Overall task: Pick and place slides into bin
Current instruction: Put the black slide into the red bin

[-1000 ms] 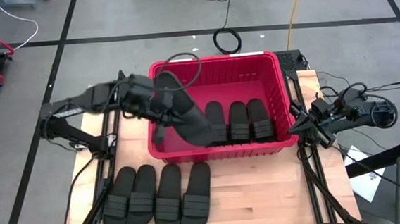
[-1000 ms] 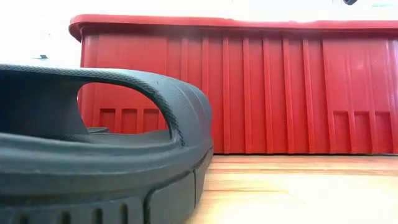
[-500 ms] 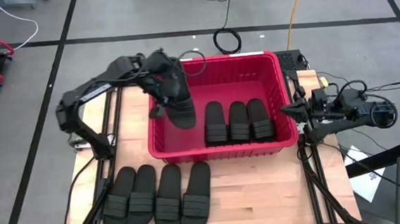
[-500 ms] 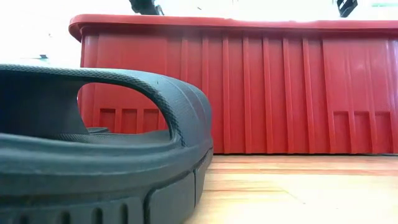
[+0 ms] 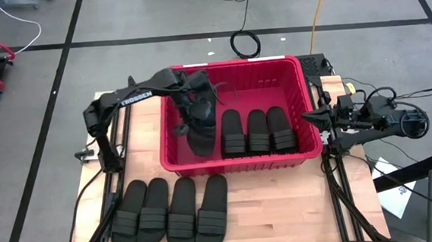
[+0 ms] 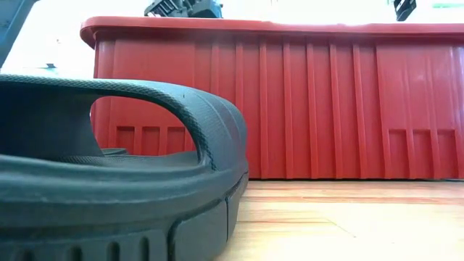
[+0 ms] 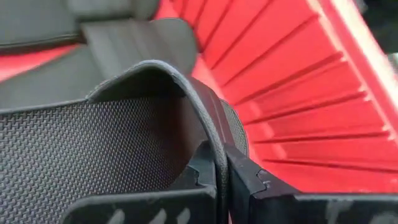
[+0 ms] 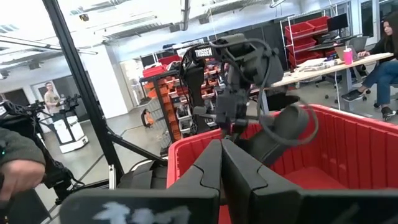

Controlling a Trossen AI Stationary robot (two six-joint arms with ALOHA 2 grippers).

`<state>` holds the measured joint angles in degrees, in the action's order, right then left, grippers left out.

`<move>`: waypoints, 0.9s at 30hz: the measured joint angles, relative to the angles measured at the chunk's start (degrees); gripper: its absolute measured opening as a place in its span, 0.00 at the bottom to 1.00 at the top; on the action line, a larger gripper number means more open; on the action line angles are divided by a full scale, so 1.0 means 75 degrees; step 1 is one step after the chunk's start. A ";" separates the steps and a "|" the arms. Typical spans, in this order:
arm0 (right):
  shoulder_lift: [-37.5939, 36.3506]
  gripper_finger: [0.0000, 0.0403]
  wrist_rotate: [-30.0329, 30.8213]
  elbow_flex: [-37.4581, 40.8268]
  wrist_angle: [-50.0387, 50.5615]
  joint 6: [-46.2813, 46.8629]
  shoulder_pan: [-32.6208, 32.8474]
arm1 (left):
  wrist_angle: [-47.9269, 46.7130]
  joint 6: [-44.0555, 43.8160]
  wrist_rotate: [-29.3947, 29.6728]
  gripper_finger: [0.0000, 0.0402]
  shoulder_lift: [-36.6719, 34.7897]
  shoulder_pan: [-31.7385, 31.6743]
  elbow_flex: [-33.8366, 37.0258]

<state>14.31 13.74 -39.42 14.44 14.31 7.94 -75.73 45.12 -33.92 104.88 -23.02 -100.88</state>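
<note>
The red bin [image 5: 299, 92] stands mid-table with three black slides [image 5: 257, 129] lying side by side on its floor at the right. My left gripper [image 5: 198, 111] is inside the bin's left half, shut on another slide [image 5: 200, 136], which also shows in the right wrist view [image 8: 283, 134]. Several more slides [image 5: 169, 208] lie in a row on the wood in front of the bin; one fills the low view [image 6: 109, 167]. My right gripper [image 5: 309, 116] waits shut, empty, at the bin's right wall. My left gripper pinches the slide's strap at its edge [image 7: 211, 140] between its two fingers [image 7: 245, 177], one on the strap's inner side and one on its outer. The fingers slant down from the bin's far left. The slide hangs tilted below them inside the bin; whether its lower end touches the floor I cannot tell.
The bin's thick rim [image 6: 290, 27] and ribbed walls stand tall around the gripper. There is free floor in the bin's left half [image 5: 176, 143]. Cables and a frame edge [image 5: 332, 151] lie at the table's right. People and benches show in the room beyond [image 8: 379, 56].
My left gripper has carried the slide toward the table's right and down into the bin's left half, rolling as it went; the slide has swung from lying slantwise over the near wall to hanging steeply beside the three others. My right gripper has turned at the wrist.
</note>
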 joint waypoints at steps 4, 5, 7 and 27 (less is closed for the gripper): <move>0.0000 0.00 -0.0017 0.0000 0.0000 0.0000 0.0000 | -0.0056 0.0004 -0.1087 0.00 0.0348 0.0028 0.0000; 0.0000 0.00 -0.0029 0.0000 0.0000 0.0000 0.0000 | -0.0083 0.0000 -0.1361 0.00 0.0416 0.0030 0.0000; 0.0000 0.00 -0.0041 0.0000 0.0003 -0.0003 0.0000 | -0.0081 -0.0004 -0.1471 0.00 0.0573 0.0059 0.0000; 0.0000 0.00 -0.0271 0.0000 0.0003 0.0175 0.0000 | 0.0307 -0.0024 -0.3240 0.00 0.1388 -0.0290 0.0184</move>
<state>14.31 11.71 -39.42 14.46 15.62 7.95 -73.43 44.95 -58.22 115.28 -25.19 -99.50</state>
